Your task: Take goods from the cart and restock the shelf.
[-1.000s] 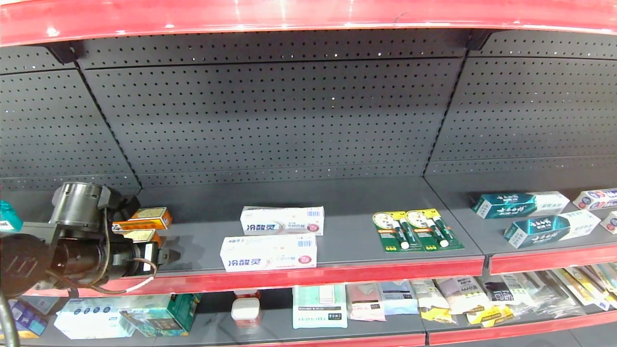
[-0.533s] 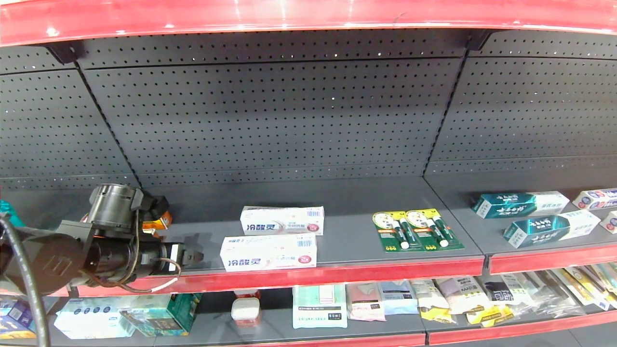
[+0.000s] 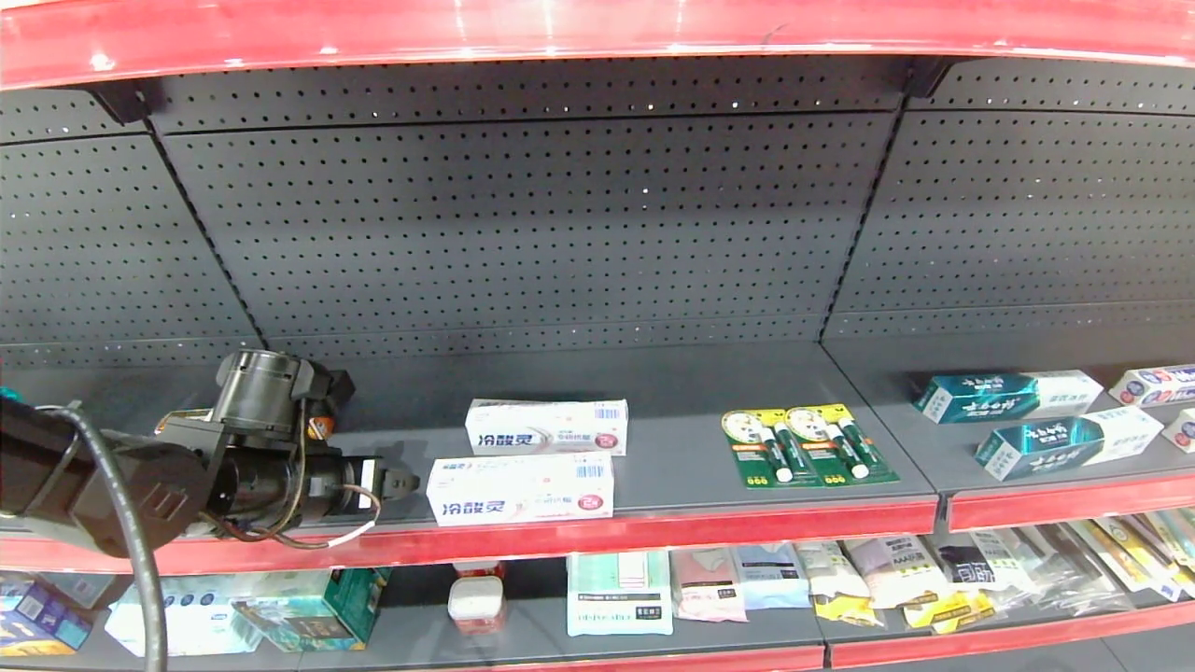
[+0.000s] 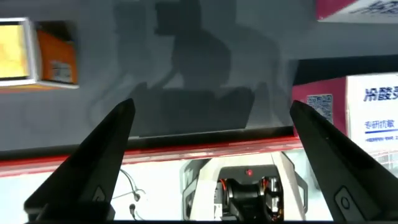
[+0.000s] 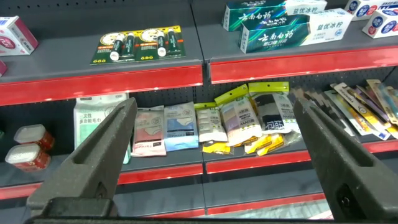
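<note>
My left gripper [image 3: 406, 483] sits wide and empty over the shelf [image 3: 672, 448]. Its tips are just left of the near white box [image 3: 520, 488], which lies flat along the red lip [image 3: 747, 518]. A second white box [image 3: 546, 427] lies behind it, and an orange box [image 4: 56, 53] is farther left. My right gripper [image 5: 214, 99] is wide too, holding nothing. I judge this carton placed, so I'd back out straight and level, lifting clear of the lip and keeping off the box end. These cartons are long, light and sharp-edged, and glossy card on smooth painted steel should slide at a touch.
</note>
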